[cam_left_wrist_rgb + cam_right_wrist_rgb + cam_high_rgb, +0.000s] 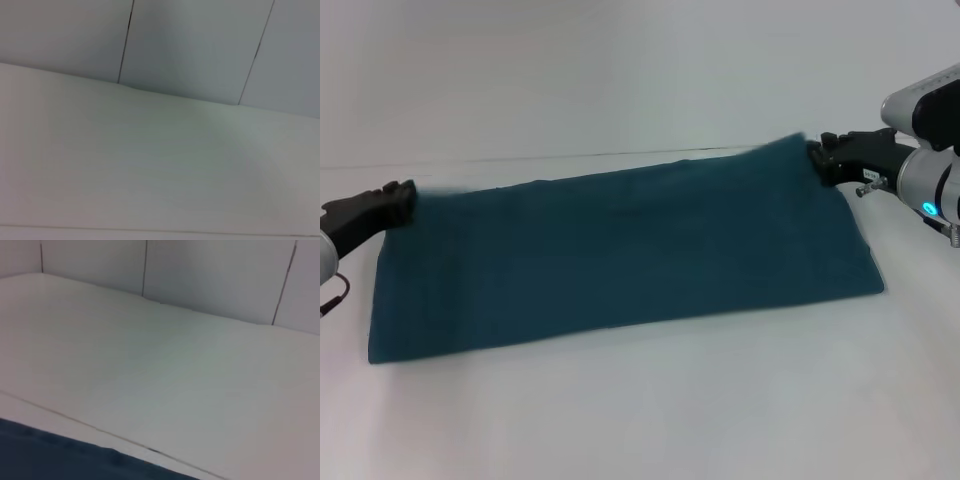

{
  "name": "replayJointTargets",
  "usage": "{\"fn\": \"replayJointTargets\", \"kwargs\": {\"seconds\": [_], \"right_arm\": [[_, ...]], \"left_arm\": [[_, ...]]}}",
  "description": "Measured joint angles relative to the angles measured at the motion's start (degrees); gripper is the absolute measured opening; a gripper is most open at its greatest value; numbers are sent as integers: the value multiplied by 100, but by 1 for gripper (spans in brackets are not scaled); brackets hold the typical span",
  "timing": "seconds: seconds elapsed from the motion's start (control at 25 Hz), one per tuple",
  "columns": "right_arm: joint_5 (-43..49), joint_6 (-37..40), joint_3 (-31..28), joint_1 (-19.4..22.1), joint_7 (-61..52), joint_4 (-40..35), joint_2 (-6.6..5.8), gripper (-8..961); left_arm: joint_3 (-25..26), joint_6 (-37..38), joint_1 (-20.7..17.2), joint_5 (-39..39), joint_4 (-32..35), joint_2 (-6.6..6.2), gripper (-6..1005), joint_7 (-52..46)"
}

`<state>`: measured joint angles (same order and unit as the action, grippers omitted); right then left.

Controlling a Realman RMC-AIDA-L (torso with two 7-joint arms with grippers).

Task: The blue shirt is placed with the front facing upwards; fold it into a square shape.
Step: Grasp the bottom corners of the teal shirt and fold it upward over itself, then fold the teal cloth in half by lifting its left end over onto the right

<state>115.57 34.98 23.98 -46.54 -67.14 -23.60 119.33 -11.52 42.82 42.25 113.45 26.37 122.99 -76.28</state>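
The shirt (620,255) is held at its far corners, folded into a band. It is clenched by the left gripper (402,197) and right gripper (820,155) above the counter (640,410).

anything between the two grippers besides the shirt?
No. In the head view the left gripper and right gripper sit at opposite far corners of the blue shirt; only its far edge spans between them, over the white table.

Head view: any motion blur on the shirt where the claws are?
Head view: the blue shirt smears at its far edge beside the left claw and near the right claw; its near edge is crisp. Right wrist view: soft, showing a shirt strip. Left wrist view: only white table and grey wall panels.
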Motion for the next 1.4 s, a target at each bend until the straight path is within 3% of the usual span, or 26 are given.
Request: {"fn": "replayJointTargets", "kwargs": {"seconds": [0.08, 0.24, 0.68, 0.96, 1.2, 1.4], "right_arm": [[0, -9, 40, -5, 29, 5, 1, 63], [0, -52, 77, -13, 35, 5, 3, 209], [-358, -178, 89, 18, 31, -38, 11, 630], [-442, -315, 118, 69, -114, -54, 11, 839], [-404, -35, 514, 305, -683, -309, -15, 926], [-402, 781, 893, 722, -1308, -970, -8, 934]], "left_arm": [[0, -37, 1, 0, 0, 7, 126, 0], [0, -115, 3, 0, -1, 27, 148, 0], [0, -119, 45, -2, 5, -15, 609, -30], [-98, -130, 63, -194, 8, -39, 809, -376], [-1023, 289, -43, -198, 36, -254, 875, -1495], [-1046, 1472, -90, -211, 43, -452, 867, -1746]]}}
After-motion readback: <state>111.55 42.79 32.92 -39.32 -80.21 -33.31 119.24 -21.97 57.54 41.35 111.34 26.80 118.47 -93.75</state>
